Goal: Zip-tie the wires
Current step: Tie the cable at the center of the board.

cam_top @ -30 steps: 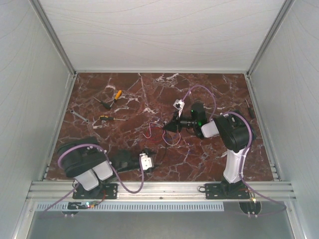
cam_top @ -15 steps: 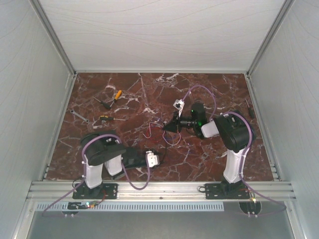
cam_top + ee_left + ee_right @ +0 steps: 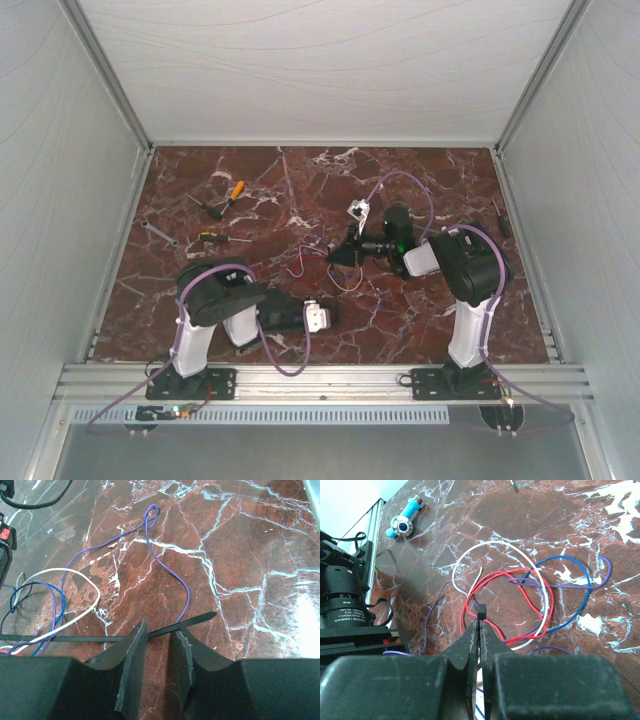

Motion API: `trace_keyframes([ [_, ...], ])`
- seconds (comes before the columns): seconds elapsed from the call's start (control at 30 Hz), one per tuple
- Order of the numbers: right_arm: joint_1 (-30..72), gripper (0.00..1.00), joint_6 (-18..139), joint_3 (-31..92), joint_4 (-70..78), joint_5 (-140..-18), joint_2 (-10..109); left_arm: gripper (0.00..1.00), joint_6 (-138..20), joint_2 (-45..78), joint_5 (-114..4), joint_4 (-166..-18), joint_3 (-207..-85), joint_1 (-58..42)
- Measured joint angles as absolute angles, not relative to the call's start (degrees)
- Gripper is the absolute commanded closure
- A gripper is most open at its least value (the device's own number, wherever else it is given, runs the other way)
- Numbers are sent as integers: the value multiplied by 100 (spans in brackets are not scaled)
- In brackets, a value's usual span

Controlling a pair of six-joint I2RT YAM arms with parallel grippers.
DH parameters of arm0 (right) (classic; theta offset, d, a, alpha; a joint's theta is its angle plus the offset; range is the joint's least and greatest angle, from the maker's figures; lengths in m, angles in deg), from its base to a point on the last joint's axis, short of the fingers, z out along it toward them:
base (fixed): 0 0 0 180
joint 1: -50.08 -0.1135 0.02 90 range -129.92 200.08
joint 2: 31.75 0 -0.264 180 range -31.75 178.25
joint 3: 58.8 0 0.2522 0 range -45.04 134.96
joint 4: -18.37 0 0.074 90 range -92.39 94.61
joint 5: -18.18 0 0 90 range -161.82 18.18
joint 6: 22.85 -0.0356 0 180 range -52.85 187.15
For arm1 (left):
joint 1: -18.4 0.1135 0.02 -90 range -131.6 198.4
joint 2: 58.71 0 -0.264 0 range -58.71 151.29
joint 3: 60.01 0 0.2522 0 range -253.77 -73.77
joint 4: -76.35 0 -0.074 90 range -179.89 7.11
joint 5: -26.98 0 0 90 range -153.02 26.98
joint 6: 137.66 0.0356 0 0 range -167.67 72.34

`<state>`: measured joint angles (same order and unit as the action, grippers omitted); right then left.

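The wires (image 3: 305, 264) lie as a loose tangle of red, white, blue and purple loops on the marble table (image 3: 440, 190). In the right wrist view the wires (image 3: 500, 574) lie just beyond my right gripper (image 3: 480, 625). It is shut on the head end of a black zip tie (image 3: 481, 611). In the top view my right gripper (image 3: 333, 257) sits at the tangle's right edge. My left gripper (image 3: 157, 630) is closing and low over the table. The zip tie's strap (image 3: 192, 621) lies just past its fingertips, beside a purple strand (image 3: 165, 566) and a white loop (image 3: 75, 571). My left gripper (image 3: 330, 314) is just in front of the tangle.
Two yellow-handled screwdrivers (image 3: 235, 190) (image 3: 212, 238) and a wrench (image 3: 160, 235) lie at the back left. A blue cylinder tool (image 3: 405, 522) lies near the table's edge rail. Grey enclosure walls close the left, right and back sides.
My left arm has lowered its gripper and swung it to the right, towards the wires. The right gripper has stayed put, still shut.
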<state>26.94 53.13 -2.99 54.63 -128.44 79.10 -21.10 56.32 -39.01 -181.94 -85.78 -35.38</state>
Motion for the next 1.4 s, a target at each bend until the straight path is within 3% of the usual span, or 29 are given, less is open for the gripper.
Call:
trace_keyframes([
  [0.3,2694,100,5136,-299,5522,-12910,7912,77,-2081,5743,-3807,-18185,-8808,-3440],
  [0.53,2694,100,5061,-299,5592,-12943,7914,100,-2149,5815,-3796,-18176,-8906,-3359],
  [0.9,2694,100,4972,-299,5653,-12973,7936,100,-2540,5736,-3892,-18163,-8829,-3296],
  [1.4,2559,100,5164,-448,5738,-12798,7831,100,-4223,5284,-3956,-18096,-8362,-2854],
])
